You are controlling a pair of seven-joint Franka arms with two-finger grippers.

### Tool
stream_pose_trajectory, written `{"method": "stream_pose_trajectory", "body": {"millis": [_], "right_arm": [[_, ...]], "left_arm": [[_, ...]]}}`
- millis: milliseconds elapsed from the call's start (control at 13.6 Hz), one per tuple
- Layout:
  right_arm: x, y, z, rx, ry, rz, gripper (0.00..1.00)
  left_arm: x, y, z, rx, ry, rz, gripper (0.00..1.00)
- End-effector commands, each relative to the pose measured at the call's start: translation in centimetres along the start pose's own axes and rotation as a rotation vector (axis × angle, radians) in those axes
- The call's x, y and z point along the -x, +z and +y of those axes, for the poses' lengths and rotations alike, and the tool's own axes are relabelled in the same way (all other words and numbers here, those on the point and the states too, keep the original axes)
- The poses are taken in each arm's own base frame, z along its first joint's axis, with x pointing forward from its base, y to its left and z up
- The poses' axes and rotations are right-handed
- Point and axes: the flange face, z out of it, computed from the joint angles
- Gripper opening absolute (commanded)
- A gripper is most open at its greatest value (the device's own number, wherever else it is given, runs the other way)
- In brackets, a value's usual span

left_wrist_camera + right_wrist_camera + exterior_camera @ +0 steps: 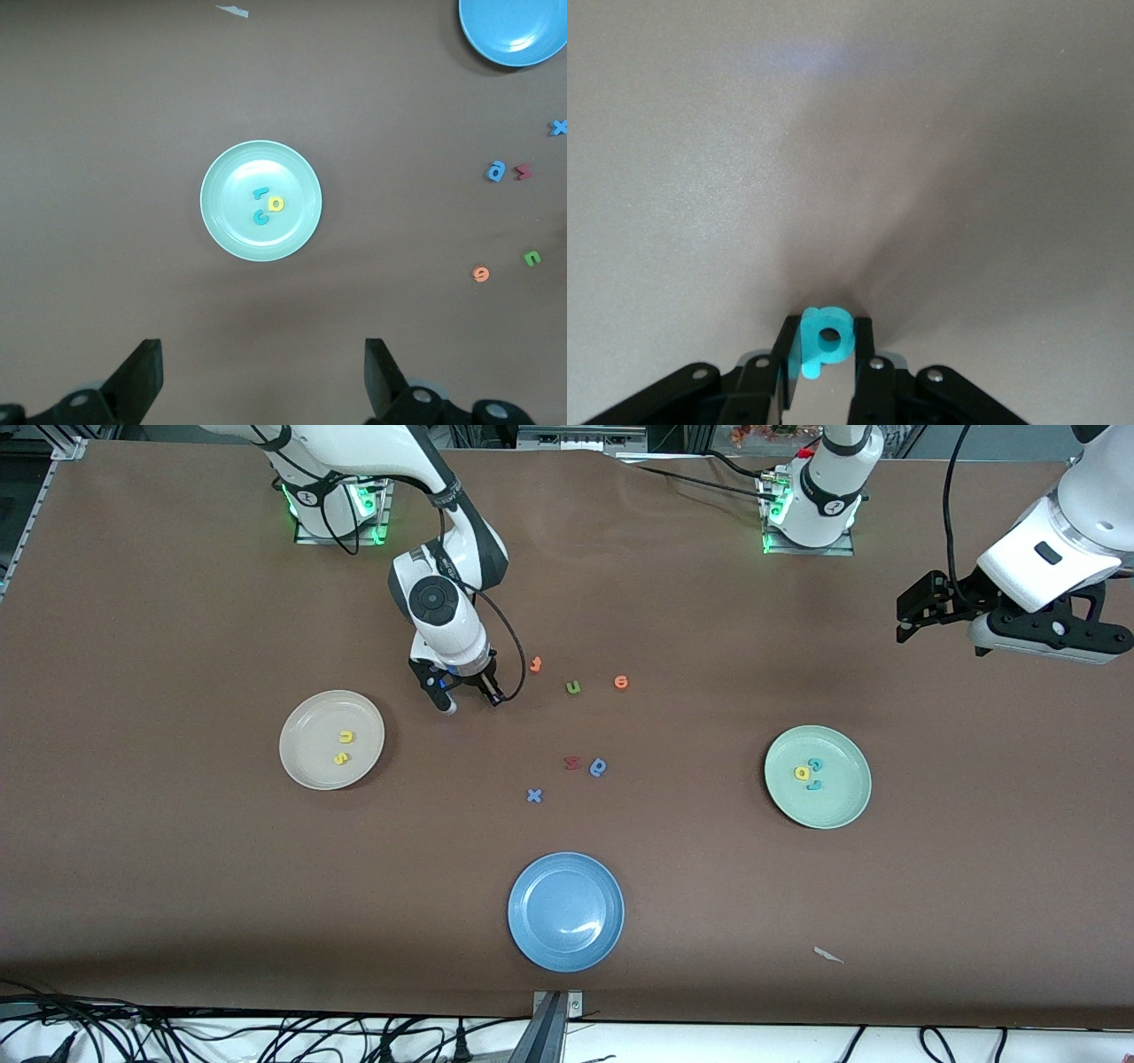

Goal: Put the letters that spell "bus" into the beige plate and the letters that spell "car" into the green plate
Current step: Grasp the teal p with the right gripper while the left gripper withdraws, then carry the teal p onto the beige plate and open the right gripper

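Right end effector (824,354) pinching teal "p" (822,341)

I work in a robotics lab: my two white arm bases (337,500) bolted on a brown paper-covered table (177,886), green status lights glowing, black cables (266,1036) tangled along its near edge.

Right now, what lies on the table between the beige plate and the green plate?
In the front view, between the beige plate and the green plate lie three loose letters: a red one, a blue rounded one beside it, and a blue x.
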Motion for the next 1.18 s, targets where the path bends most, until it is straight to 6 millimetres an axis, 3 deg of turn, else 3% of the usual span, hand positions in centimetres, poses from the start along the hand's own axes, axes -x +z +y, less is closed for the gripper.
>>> {"method": "stream_pose_trajectory", "body": {"millis": [0,148,443,590,811,1033,1107], "right_arm": [[0.0,0.6,0.0,0.013,-0.036,0.016,0.15],[-0.5,-1.1,-0.4,0.036,-0.089,0.01,0.1],[-6.1,-6.0,-0.2,0.089,-0.217,-0.003,0.08],[-10.1,-8.3,0.8,0.11,-0.349,-0.015,0.08],[-16.9,-10.0,3.7,0.126,-0.523,-0.013,0.08],[-24.5,-10.9,6.8,0.126,-0.649,-0.017,0.08],[-26.3,-10.9,7.6,0.126,-0.674,-0.02,0.08]], "left_arm": [[0.4,-1.2,0.0,0.029,0.008,-0.025,1.0],[0.5,-1.7,0.4,0.021,-0.026,-0.049,1.0],[-0.1,-0.7,0.4,0.033,-0.083,-0.063,1.0],[0.0,-0.8,0.7,0.032,-0.067,-0.063,1.0],[0.1,-0.3,3.4,0.016,-0.024,-0.082,1.0],[-0.1,-0.5,2.7,0.019,-0.024,-0.069,1.0],[-0.1,-0.5,2.6,0.018,-0.026,-0.067,1.0]]}}
